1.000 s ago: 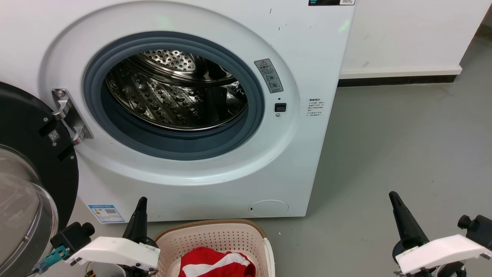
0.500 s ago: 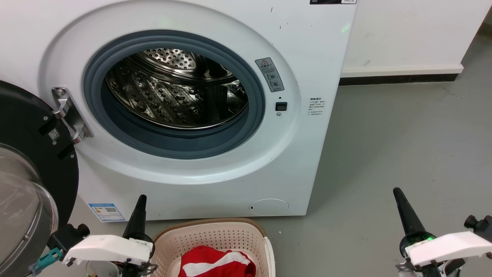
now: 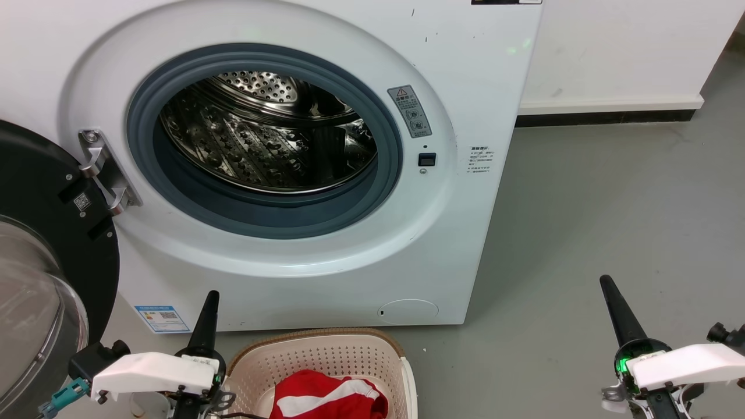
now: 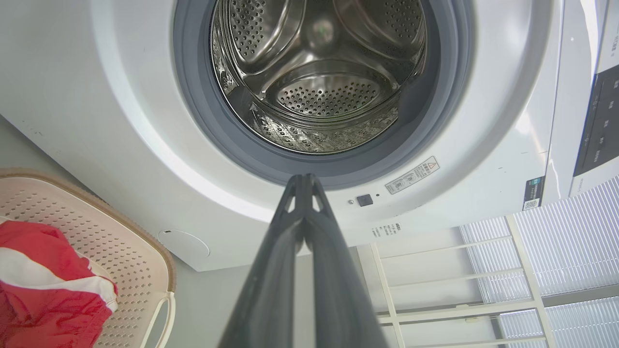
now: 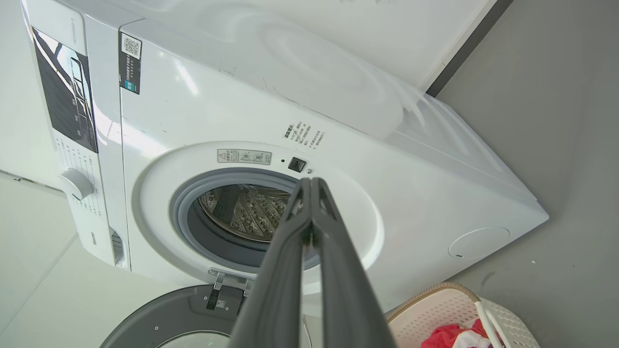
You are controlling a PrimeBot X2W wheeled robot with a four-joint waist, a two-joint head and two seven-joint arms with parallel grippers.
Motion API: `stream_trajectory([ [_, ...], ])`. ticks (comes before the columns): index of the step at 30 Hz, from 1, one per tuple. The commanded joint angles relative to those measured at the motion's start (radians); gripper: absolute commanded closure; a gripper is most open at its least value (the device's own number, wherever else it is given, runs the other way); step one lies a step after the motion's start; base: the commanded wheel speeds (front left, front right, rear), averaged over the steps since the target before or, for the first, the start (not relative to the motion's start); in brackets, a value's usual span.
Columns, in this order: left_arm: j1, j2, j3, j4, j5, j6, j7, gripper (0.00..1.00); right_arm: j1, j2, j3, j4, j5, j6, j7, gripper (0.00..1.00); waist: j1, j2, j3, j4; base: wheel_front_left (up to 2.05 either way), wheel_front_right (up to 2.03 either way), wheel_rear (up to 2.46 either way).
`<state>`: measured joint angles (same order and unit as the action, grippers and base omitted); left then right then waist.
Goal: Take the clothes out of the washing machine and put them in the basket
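The white washing machine (image 3: 477, 87) stands in front of me with its door (image 3: 41, 233) swung open to the left. Its steel drum (image 3: 262, 134) shows bare metal, no fabric in sight. The red clothes (image 3: 329, 398) with a white stripe lie in the cream basket (image 3: 326, 349) on the floor below the porthole. My left gripper (image 3: 210, 295) is shut and holds nothing, just left of the basket. My right gripper (image 3: 605, 282) is shut and holds nothing, over the floor to the right. The left wrist view has the drum (image 4: 329, 92), clothes (image 4: 43, 285) and basket (image 4: 96, 227).
Grey floor (image 3: 611, 203) stretches to the right of the machine up to a white wall with a dark skirting (image 3: 605, 119). The open door with its glass bowl (image 3: 29, 314) sticks out at the lower left, close to my left arm.
Both grippers have turned slightly, almost in place. The camera has shifted a little. The clothes and the basket lie as before.
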<state>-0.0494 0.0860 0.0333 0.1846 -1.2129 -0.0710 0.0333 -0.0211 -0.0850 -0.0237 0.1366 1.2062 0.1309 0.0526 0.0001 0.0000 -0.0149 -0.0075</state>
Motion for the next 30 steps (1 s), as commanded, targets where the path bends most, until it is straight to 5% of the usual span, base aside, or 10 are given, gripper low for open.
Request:
stream_trajectory([
  [1, -0.025, 0.0, 0.005, -0.004, -0.022, -0.01, 0.006, 1.0, -0.02, -0.004, -0.005, 0.002, 0.026, 0.0, 0.0, 1.0, -0.0001, 0.0, 0.0, 0.0, 0.0, 0.0, 0.0],
  [30, -0.05, -0.019, 0.052, 0.04, -0.278, -0.045, 0.052, 1.0, -0.072, 0.002, -0.034, 0.073, 0.303, 0.0, 0.018, 1.0, -0.0001, 0.0, 0.011, 0.005, 0.0, 0.0, 0.0],
])
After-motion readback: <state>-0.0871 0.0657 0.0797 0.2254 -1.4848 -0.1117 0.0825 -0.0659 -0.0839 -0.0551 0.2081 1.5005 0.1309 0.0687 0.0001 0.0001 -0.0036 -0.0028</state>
